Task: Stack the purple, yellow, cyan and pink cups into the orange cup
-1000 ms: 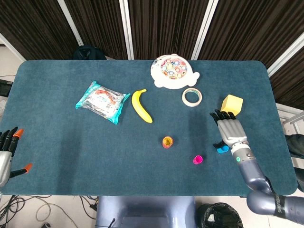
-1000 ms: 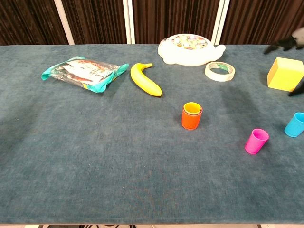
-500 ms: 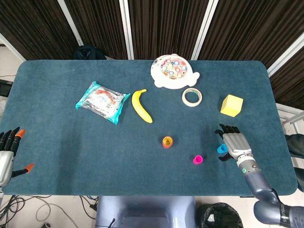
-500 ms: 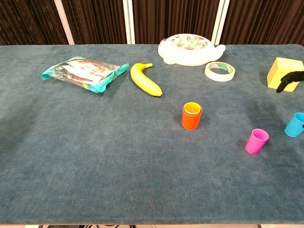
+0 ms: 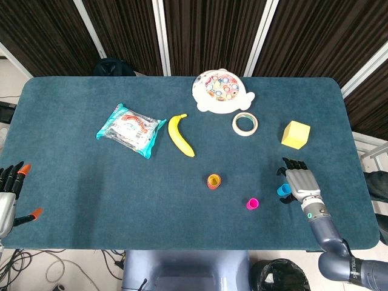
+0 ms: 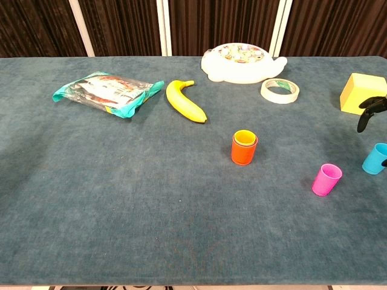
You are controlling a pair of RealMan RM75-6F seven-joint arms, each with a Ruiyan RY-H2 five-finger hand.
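Right robot hand (image 5: 299, 183) open, fingers spread; left robot hand (image 5: 8, 197) likewise.

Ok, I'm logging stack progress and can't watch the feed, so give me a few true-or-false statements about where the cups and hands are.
1. The yellow cup sits inside the orange cup. True.
2. The pink cup is nested in the stack. False: it stands alone on the table.
3. The right hand is beside the cyan cup. True.
4. The cyan cup lies tipped over. False: it stands upright.
5. The left hand holds a cup. False: it holds nothing.
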